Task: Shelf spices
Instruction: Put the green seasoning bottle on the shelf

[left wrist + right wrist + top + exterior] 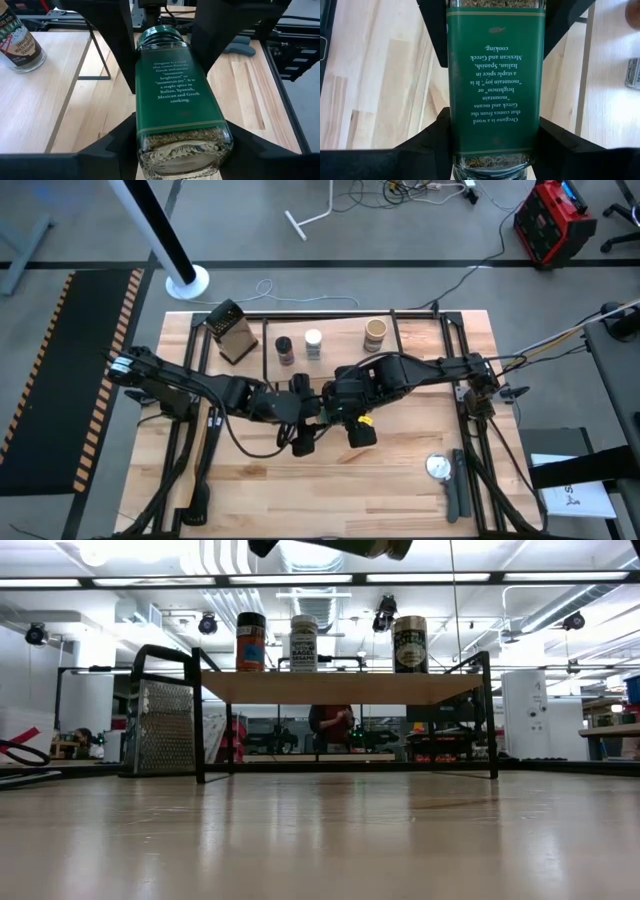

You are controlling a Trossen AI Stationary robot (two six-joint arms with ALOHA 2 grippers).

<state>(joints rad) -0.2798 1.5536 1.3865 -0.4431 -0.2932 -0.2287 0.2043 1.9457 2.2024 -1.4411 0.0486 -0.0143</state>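
Note:
The green-lidded oregano jar is held level in the air between both grippers over the middle of the table. My left gripper is shut on its base end and my right gripper on its lid end. In the high view the two wrists hide the jar. The dark-lidded jar, white-lidded jar and tan jar stand upright on the shelf's wooden top board. My left gripper pinches the jar's base end between its two fingers, coming slanted down from the table's left, fingers lying along the jar. The jar is lifted clear and lies level. My right gripper pinches the jar's lid end between its two fingers, steeply from above, fingers across the jar.
A boxy metal grater stands at the shelf's left end. A round silver disc lies near the table's right near corner, beside a dark bar. A person shows in the room beyond the shelf.

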